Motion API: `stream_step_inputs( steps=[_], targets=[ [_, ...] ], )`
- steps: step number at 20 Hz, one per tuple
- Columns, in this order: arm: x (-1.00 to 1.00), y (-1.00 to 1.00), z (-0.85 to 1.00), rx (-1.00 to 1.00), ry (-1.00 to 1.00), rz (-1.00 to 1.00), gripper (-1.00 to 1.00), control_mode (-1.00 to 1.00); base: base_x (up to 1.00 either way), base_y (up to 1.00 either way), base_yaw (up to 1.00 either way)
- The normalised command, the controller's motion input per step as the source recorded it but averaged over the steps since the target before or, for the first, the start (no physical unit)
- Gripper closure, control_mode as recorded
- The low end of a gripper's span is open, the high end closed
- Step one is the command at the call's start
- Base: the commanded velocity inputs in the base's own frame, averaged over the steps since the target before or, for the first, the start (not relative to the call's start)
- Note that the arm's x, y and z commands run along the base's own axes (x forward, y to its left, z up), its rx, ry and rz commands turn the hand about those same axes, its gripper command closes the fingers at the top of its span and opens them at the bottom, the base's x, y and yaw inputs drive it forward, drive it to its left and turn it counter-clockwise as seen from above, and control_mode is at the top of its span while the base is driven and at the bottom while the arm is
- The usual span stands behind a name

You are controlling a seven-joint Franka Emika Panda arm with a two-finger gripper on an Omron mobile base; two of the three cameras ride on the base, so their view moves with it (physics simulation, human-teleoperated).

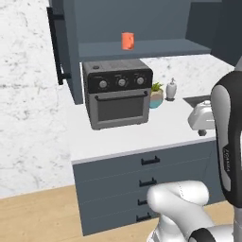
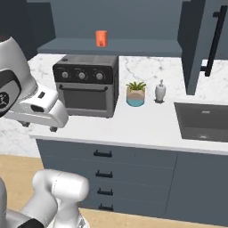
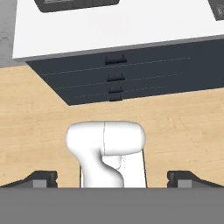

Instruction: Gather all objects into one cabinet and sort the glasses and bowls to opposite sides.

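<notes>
The slate blue-grey cabinet (image 1: pixel 142 48) (image 2: pixel 116 46) hangs open above the counter. Its doors are swung out at the left (image 1: pixel 71 52) and at the right (image 2: pixel 198 44). One of the glasses, a small orange-red cup (image 1: pixel 127 40) (image 2: pixel 101 38), stands upright on the cabinet's bottom shelf, above the toaster oven. My gripper (image 1: pixel 202 132) (image 2: pixel 39 126) (image 3: pixel 112 179) hovers over the floor in front of the counter, well below and in front of the cup. It points down at the floor, and its fingertips (image 3: pixel 43 178) are wide apart with nothing between them. The bowls are out of view.
A black toaster oven (image 1: pixel 118 92) (image 2: pixel 87 84) sits on the white counter (image 1: pixel 123 137) under the shelf. Beside it are a small potted plant (image 2: pixel 136 93) and a soap dispenser (image 2: pixel 160 91), with the sink (image 2: pixel 202 120) further right. Drawers (image 3: pixel 116 74) run below the counter.
</notes>
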Motion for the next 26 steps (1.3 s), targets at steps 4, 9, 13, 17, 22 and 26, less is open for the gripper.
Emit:
stream_step_inputs(
  steps=[4,9,13,17,22,26],
  targets=[
    [0.0,0.0,0.0,0.0,0.0,0.0,-1.0,1.0,0.62,0.0,0.08],
    [0.0,0.0,0.0,0.0,0.0,0.0,-1.0,1.0,0.6,0.0,0.12],
    [0.0,0.0,0.0,0.0,0.0,0.0,-1.0,1.0,0.56,0.0,0.09],
    [0.0,0.0,0.0,0.0,0.0,0.0,-1.0,1.0,0.31,0.0,0.0],
    [0.0,0.0,0.0,0.0,0.0,0.0,-1.0,1.0,0.28,0.0,0.0],
    [0.0,0.0,0.0,0.0,0.0,0.0,-1.0,1.0,0.34,0.0,0.0]
  ],
)
